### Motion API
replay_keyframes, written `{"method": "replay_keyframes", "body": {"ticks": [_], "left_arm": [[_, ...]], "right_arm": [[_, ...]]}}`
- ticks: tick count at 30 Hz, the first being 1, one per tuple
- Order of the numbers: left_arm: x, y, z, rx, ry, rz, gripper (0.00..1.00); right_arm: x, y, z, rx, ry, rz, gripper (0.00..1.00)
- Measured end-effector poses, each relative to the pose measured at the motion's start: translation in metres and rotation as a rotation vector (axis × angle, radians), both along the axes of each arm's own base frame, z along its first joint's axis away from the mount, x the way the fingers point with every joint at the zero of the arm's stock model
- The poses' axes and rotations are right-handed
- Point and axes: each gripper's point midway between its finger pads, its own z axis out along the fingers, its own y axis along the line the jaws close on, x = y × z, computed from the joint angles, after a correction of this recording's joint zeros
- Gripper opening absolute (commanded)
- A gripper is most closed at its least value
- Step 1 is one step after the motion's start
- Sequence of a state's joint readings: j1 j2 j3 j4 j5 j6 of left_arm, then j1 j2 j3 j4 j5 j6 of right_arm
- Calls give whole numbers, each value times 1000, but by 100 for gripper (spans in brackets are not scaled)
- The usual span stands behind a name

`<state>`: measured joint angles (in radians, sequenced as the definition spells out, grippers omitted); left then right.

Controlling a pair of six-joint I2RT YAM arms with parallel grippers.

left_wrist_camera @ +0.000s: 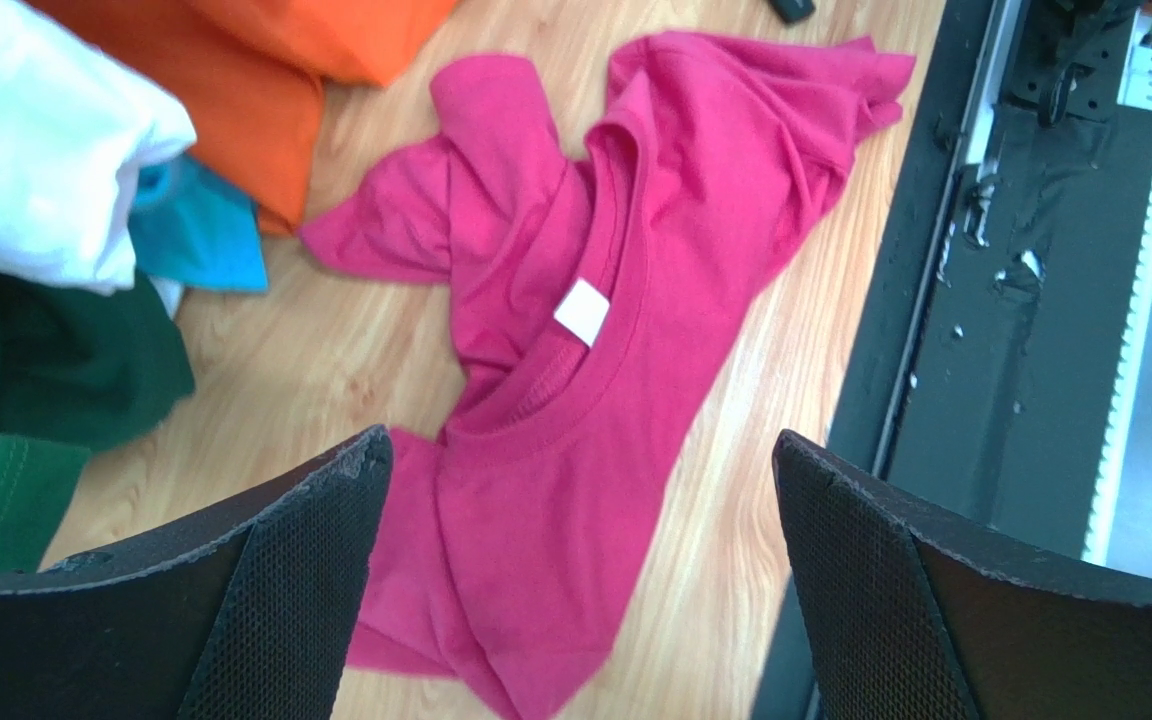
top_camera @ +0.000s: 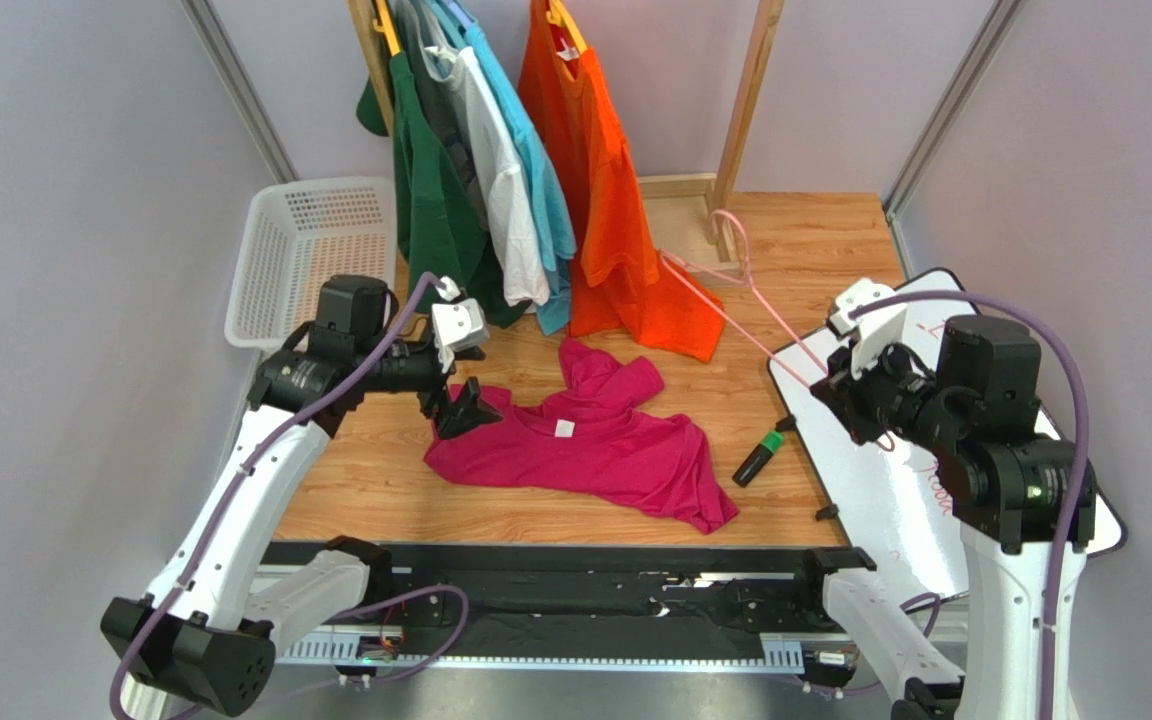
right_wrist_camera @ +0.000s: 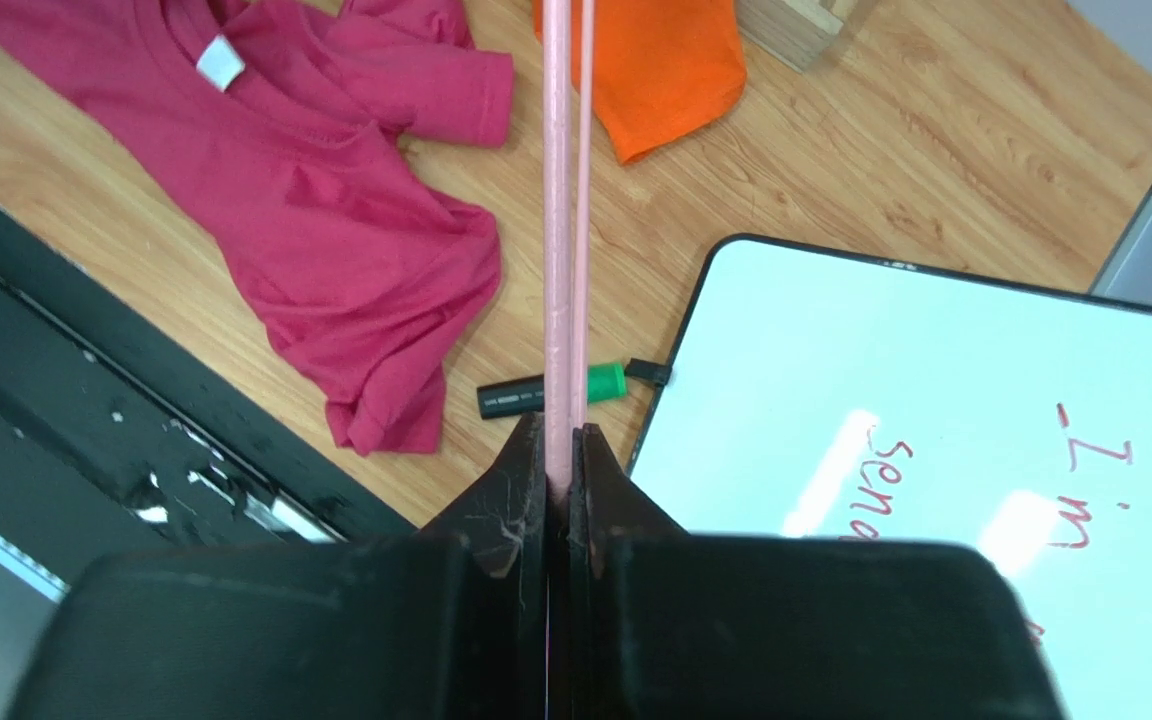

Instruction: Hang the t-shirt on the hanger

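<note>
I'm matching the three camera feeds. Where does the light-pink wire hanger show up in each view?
Top external: the hanger is right of centre, running from the wooden post toward the right arm.
Left wrist: not in it.
Right wrist: the hanger runs straight up the middle from the shut right fingers.
Shared landmark: the white neck label on the t-shirt, in all three.

In the right wrist view the hanger (right_wrist_camera: 560, 225) runs off the upper edge, its lower end lost between the right fingers (right_wrist_camera: 515, 510). The right gripper covers part of the red writing on the whiteboard (right_wrist_camera: 868, 375). In the left wrist view one of the left fingers (left_wrist_camera: 282, 585), lower left, covers part of the t-shirt (left_wrist_camera: 582, 450). The top view's upper edge crops the hung shirts (top_camera: 432, 180).
</note>
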<state>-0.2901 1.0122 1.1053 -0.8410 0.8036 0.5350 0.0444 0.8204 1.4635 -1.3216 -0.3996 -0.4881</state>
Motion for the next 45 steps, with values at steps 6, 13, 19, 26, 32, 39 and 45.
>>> {"method": "replay_keyframes", "body": {"ticks": [6,13,19,26,32,39,45], "left_arm": [[-10,-11,3,-54,-97,-61,98],[-11,-16,11,-48,-210,-108,97],[-11,-20,18,-23,-314,-149,98],[-24,-30,1,-13,-281,-235,94],[-47,-32,-17,-27,-195,-300,89],[-62,-33,-18,-56,-156,-331,84],[-51,-39,-47,-44,-28,-289,39]], "right_arm": [[-20,19,-10,-38,-53,227,0],[-17,63,-35,42,58,538,0],[-31,102,-58,50,191,775,0],[-48,122,-67,49,274,880,0],[-40,127,-78,33,324,875,0],[-34,129,-77,32,310,867,0],[-32,136,-73,55,288,871,15]]}}
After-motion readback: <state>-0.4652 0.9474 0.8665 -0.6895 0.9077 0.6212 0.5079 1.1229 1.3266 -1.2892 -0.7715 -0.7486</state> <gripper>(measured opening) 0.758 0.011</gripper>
